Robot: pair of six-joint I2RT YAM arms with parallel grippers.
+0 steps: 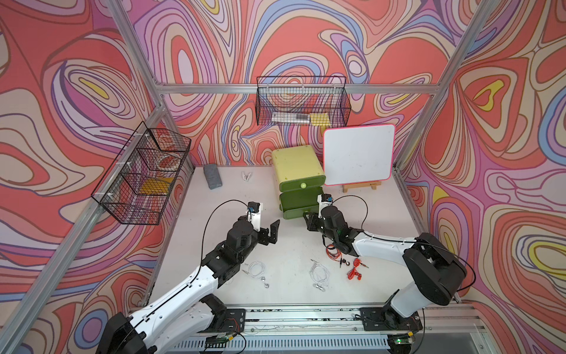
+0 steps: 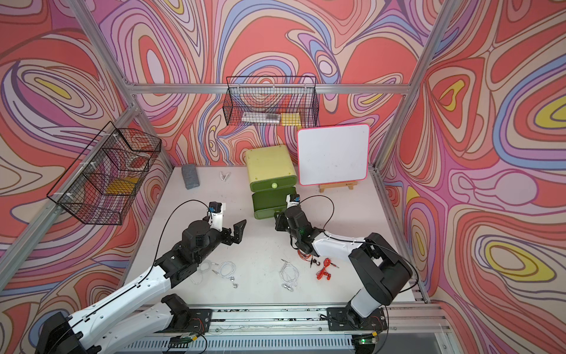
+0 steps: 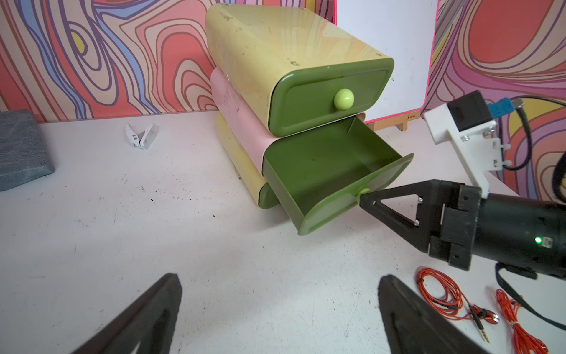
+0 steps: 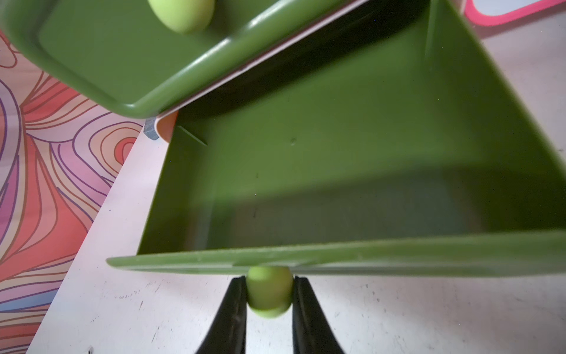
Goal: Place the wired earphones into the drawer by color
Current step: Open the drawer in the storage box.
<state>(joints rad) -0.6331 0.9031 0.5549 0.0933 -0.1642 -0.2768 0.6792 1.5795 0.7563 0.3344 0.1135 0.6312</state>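
Expect light, limp, snag-prone handling from the coiled-cable wired earphones (image 2: 228, 269): white bundles (image 1: 320, 275) at six o'clock on the white bench (image 1: 288, 245), red-orange bundles (image 1: 355, 271) at five. Pinch across the bunched loops, not an earbud or trailing plug. Grips, with the right claw (image 4: 269, 279) narrowed, the pale green round knob (image 4: 269, 295) of the pulled-out, empty green plastic middle drawer (image 3: 321, 171) at twelve o'clock. Holds the left claw (image 3: 280, 277) spread wide above bare bench, clasping nothing.

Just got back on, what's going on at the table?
The right end effector is shut on the knob of the middle drawer, which stands pulled out, its visible part empty. The left end effector hangs open above the table. White earphones and red earphones lie loose on the table.
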